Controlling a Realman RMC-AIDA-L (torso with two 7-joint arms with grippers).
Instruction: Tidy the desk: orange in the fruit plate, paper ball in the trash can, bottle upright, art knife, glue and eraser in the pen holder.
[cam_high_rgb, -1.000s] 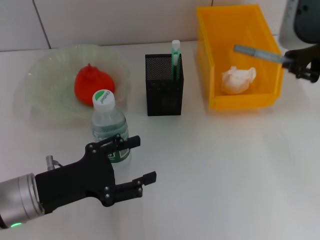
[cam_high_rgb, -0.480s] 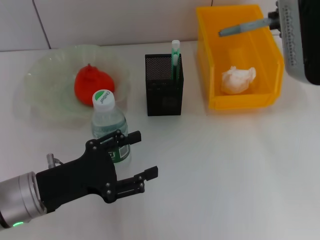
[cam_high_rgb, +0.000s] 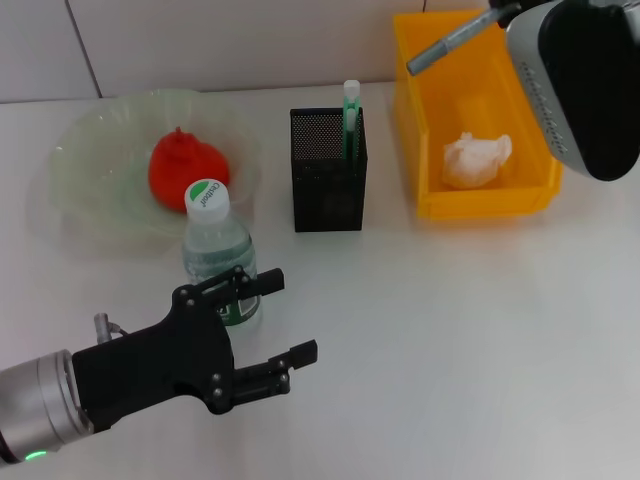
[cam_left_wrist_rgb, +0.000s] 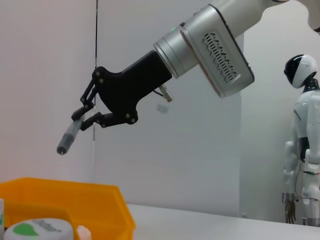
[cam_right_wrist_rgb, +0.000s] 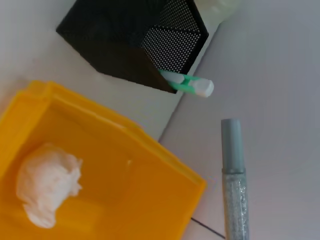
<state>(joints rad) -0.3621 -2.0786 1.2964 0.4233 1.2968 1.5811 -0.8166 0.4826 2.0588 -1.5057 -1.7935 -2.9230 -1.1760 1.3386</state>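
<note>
Gripping a slim grey glue pen, right claw.

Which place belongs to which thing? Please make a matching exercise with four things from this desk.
Things:
1. orange
2. paper ball
3. bottle
4. grey glitter pen

Places:
a. standing upright on the table by the left gripper
b. in the trash can
c. held in the air by the right gripper
d. in the fruit plate

Pairs: 1-d, 2-b, 3-a, 4-c

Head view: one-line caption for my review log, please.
Right gripper carries a grey stick above the trash can; left gripper hangs open beside the upright bottle.
</note>
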